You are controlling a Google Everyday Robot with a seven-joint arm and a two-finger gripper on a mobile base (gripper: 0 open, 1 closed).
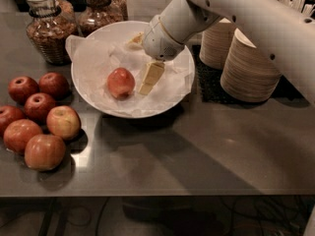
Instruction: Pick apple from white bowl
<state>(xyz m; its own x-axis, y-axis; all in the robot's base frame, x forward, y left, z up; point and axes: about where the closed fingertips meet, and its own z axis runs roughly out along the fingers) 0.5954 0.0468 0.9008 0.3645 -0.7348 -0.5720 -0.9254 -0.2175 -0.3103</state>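
The apple (pixel 120 82), light orange-red, lies on the crumpled paper liner in the middle of the white bowl (pixel 75 78) on the grey table. My gripper (pixel 143 58) hangs over the bowl, just right of and behind the apple. It is open: one pale finger (pixel 150 77) points down beside the apple's right side, the other shows near the bowl's far rim. The near finger does not touch the apple. The white arm comes in from the upper right.
Several darker red apples (pixel 34 122) and a yellow-sided one (pixel 63 122) sit left of the bowl. Two glass jars (pixel 47 31) stand at the back left. Stacks of beige disposable bowls (pixel 248 65) stand on a black mat at the right.
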